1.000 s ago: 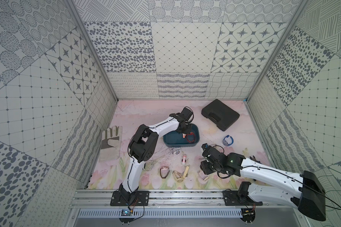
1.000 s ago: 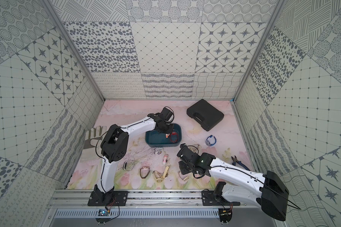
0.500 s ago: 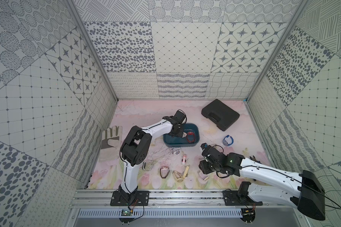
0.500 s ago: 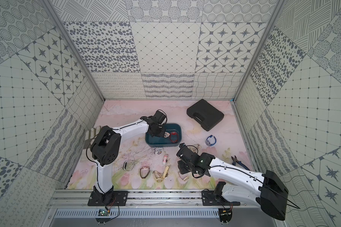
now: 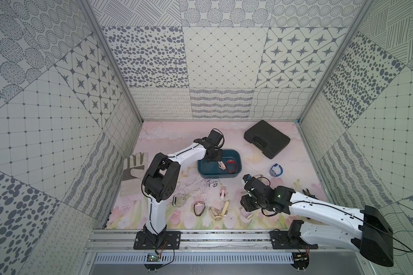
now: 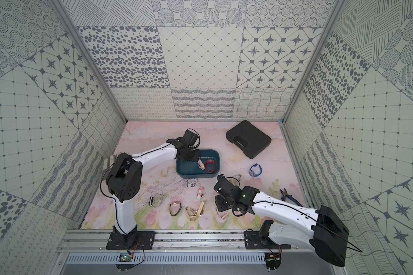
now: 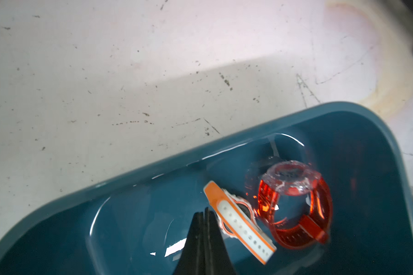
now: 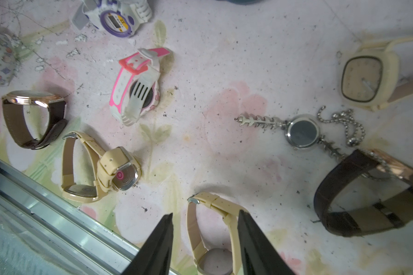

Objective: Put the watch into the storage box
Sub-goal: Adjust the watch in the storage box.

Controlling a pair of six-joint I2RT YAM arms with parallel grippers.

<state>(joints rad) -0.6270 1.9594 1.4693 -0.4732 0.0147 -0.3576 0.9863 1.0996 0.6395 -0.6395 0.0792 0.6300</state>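
My left gripper [image 7: 204, 212] is pressed together with nothing in it, tips over the floor of the storage box [image 7: 134, 207]. Just beside the tips lies an orange-and-white watch [image 7: 236, 223], and past it, right against it, a red watch [image 7: 296, 207]. My right gripper [image 8: 205, 213] is spread, jaws either side of a cream watch [image 8: 192, 228] on the table [image 8: 224, 71]. Farther ahead lies a pink-and-white watch [image 8: 136, 88].

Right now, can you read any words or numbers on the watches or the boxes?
Nothing reads clearly.
On the purple watch, the screen marks are too blurred to read.
On the square cream watch, the dial marks are too faint to read.
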